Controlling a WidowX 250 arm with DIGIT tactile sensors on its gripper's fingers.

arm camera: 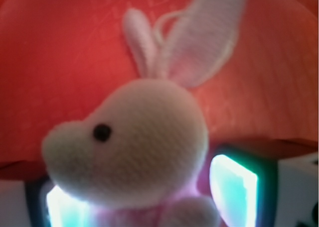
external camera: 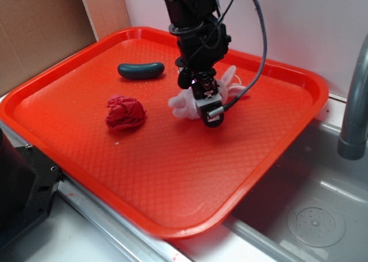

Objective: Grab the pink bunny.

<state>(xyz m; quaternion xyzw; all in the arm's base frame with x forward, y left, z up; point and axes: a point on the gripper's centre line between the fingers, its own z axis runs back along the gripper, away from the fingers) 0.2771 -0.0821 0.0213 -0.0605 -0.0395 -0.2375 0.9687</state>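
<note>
The pink bunny [external camera: 183, 103] lies near the middle of the red tray [external camera: 172, 176], its ears [external camera: 230, 78] pointing to the back right. My gripper [external camera: 202, 99] is down over it. In the wrist view the bunny [arm camera: 144, 132] fills the frame, with a whitish head, one dark eye and two long ears. Its pink body sits between my two lit pads [arm camera: 234, 192], filling the gap and touching both. The bunny still rests on the tray.
A red wrinkly wad [external camera: 125, 113] lies left of the bunny. A dark green sausage-shaped object [external camera: 141, 70] lies at the back left. The tray's raised rim [external camera: 299, 72] runs all round. A metal sink [external camera: 310, 216] and a grey pipe [external camera: 353, 101] are at right.
</note>
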